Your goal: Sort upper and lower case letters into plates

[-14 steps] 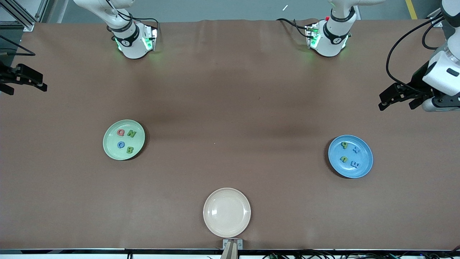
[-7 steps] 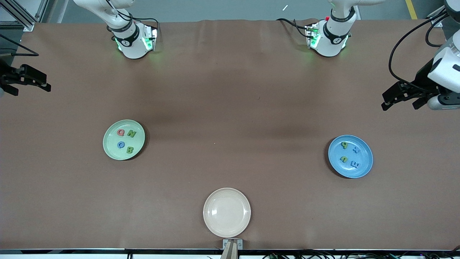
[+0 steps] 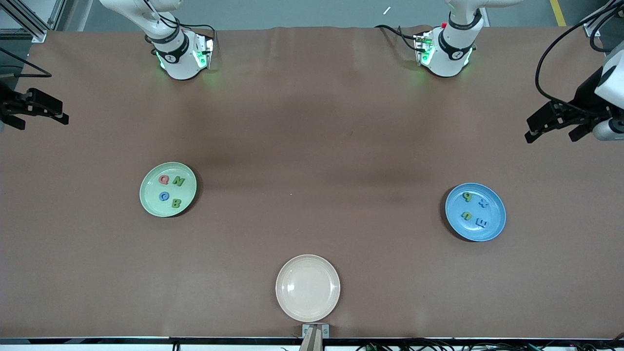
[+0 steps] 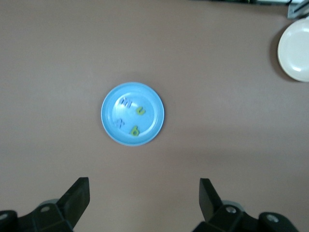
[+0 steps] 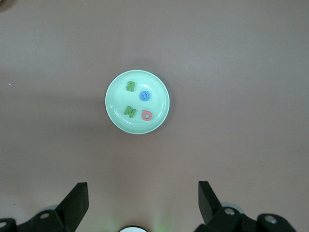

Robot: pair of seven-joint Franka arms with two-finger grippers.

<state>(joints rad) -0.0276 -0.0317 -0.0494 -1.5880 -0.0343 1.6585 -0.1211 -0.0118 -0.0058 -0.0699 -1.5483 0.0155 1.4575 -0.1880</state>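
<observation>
Progress: sorting judged complete; no loose letters are seen.
Green plate (image 3: 168, 189): four capitals, toward right arm's end.
Blue plate (image 3: 475, 212): four lowercase, toward left arm's end.
Left gripper (image 3: 555, 125): wide open, empty, parked at table edge.
Right gripper (image 3: 34, 108): wide open, empty, parked at table edge.

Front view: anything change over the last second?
The left gripper, open and holding nothing, drew back toward the left arm's end of the table and a bit toward the bases. The right gripper, open too, barely shifted. Mint green plate, blue plate, their letters and the cream plate stayed put.
</observation>
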